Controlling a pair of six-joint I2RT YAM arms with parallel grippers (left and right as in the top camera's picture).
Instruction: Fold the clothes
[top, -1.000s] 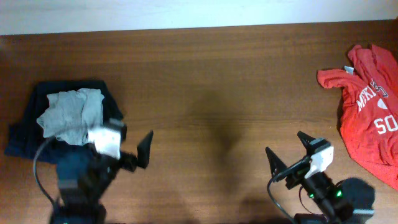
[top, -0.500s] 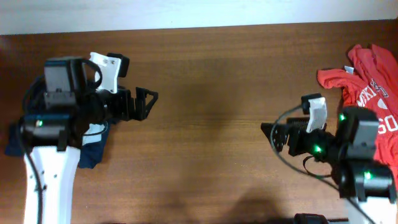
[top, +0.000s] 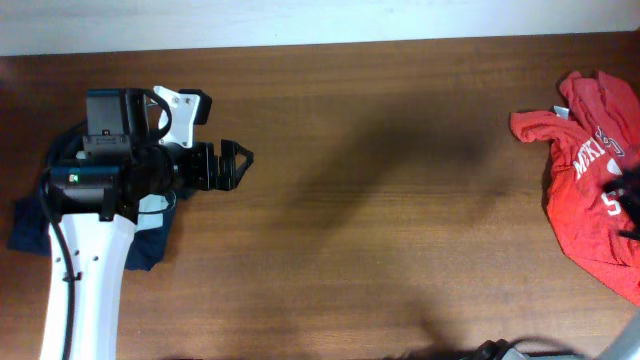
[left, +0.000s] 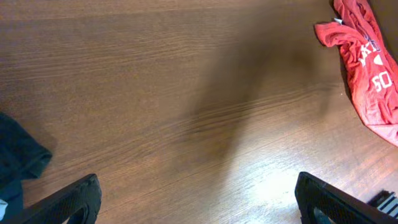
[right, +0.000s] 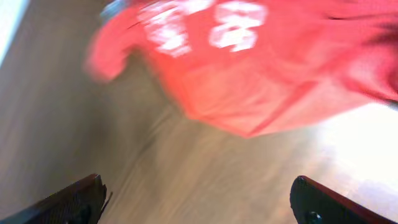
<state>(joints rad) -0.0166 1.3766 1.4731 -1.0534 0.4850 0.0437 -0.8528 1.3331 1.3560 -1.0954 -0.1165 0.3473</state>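
- The orange-red T-shirt lies crumpled at the 3 o'clock edge of the wooden table, its white lettering facing up and partly hidden in the folds.
- A dark navy garment lies in a heap at 9 o'clock, well apart from the T-shirt. Most of it is covered from above by the left arm.
- The left arm comes up from the 7 o'clock corner and bends over the navy garment, so the left gripper points toward 3 o'clock.
- Its jaws stand wide apart with only bare wood between them, and it has hold of nothing.
- From the right wrist the view is blurred. The right gripper hangs over the table with the T-shirt just ahead at 12 o'clock.
- Its 2 fingertips sit at the far corners of the picture, spread wide, gripping nothing.
- From overhead only a dark sliver shows at 3 o'clock over the T-shirt. It is the right gripper.
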